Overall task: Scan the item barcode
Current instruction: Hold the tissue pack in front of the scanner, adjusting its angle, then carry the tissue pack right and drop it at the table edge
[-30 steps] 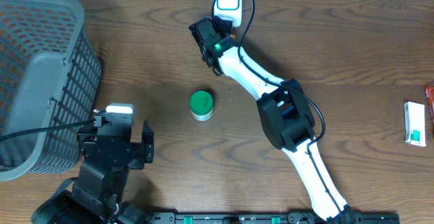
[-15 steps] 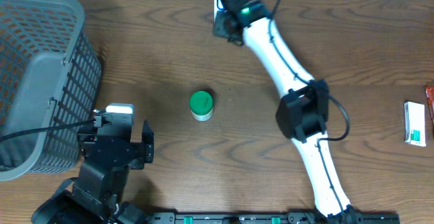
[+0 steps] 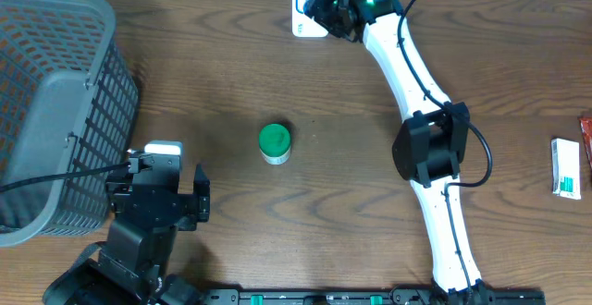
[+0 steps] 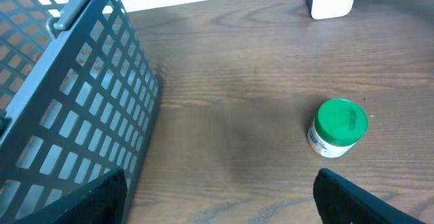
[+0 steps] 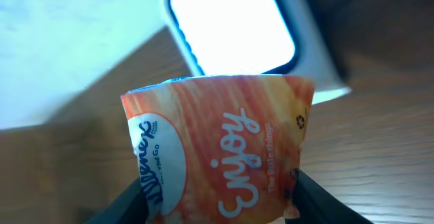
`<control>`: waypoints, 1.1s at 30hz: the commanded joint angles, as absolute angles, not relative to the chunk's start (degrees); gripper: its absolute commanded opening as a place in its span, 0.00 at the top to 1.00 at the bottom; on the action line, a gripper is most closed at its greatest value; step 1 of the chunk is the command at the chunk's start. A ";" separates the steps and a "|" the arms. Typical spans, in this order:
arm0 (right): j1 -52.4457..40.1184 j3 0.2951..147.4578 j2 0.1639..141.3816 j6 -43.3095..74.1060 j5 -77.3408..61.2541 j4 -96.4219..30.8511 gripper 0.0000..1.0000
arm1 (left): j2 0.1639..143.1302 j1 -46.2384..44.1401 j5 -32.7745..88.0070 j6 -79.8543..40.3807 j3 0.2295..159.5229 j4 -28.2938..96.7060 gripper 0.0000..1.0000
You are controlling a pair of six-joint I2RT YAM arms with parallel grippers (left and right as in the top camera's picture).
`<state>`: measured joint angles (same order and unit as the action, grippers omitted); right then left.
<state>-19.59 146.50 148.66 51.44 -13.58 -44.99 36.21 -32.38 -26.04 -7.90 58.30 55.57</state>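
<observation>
My right gripper (image 5: 218, 207) is clamped on the orange tissue pack (image 5: 217, 142), one dark finger pressing each lower side, so the pack stands up out of my grip with its printed front facing my wrist camera. Its width spans the gap between my fingers and its top edge points away from me. The scanner (image 5: 234, 24) lies straight beyond that top edge, at the far end of the table (image 3: 231, 65). Its bright window is tilted and sits just above the pack in my wrist view. The two look close, but I cannot tell whether they touch. I see no barcode on the side facing me, so I judge it is on the back or an end, though I cannot confirm that from here. What matters next is which face meets the window: the pack is already in line with the scanner, so I expect a turn of the wrist rather than more reach. My left gripper (image 4: 220, 193) is well away on the near side of the table beside the grey basket (image 4: 81, 95), fingers spread wide with nothing between them. A green-lidded jar (image 4: 339, 125) stands ahead of it, apart from both arms. The right arm is clearly the one placed for this scan.
</observation>
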 commanded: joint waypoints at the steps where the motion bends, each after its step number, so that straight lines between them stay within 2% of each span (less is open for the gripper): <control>1: -19.92 147.20 149.21 62.35 -16.23 -42.39 0.52 | 35.97 -32.56 -26.61 -8.25 58.22 55.70 0.12; 11: -19.73 147.15 153.29 88.07 -21.32 -34.94 0.52 | 35.97 -32.56 -26.61 -8.25 58.22 55.70 0.12; 16: -19.68 147.15 156.73 94.96 -24.86 -29.85 0.54 | 35.97 -32.56 -26.61 -8.25 58.22 55.70 0.12; 26: -19.31 149.47 156.75 86.83 -27.55 -31.11 0.70 | 35.97 -32.56 -26.61 -8.25 58.22 55.70 0.12; 33: -18.17 158.12 155.28 76.64 -20.84 -50.39 0.76 | 35.97 -32.56 -26.61 -8.25 58.22 55.70 0.12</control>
